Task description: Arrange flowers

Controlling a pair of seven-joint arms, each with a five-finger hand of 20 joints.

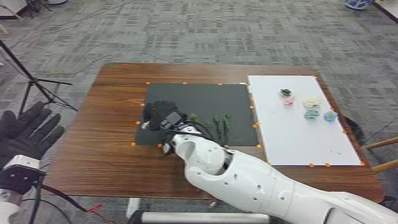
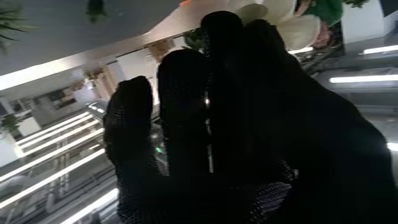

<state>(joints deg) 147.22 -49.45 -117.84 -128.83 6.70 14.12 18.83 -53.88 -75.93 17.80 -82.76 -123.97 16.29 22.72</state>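
Head view: 5 flower heads on the white board [image 1: 311, 142], toward its right edge — dark green [image 1: 285, 92], pink [image 1: 289, 100], cream [image 1: 311, 102], teal [image 1: 312, 114], blue [image 1: 330, 116]. Green stems [image 1: 226, 127] lie on the black mat [image 1: 213, 97]. Right hand [image 1: 163, 115] is over the mat's left side, just beside the stems; its arm crosses the tabletop's [image 1: 98, 150] near edge. Open strip of tabletop runs between mat and left edge. Left hand [image 1: 22, 145] is off past that edge, fingers [image 1: 34, 120] spread. Right wrist view: fingers [image 2: 187, 100] straight, slim gaps between some — pale petals [image 2: 300, 31] right by the tips, can't tell if pinched.
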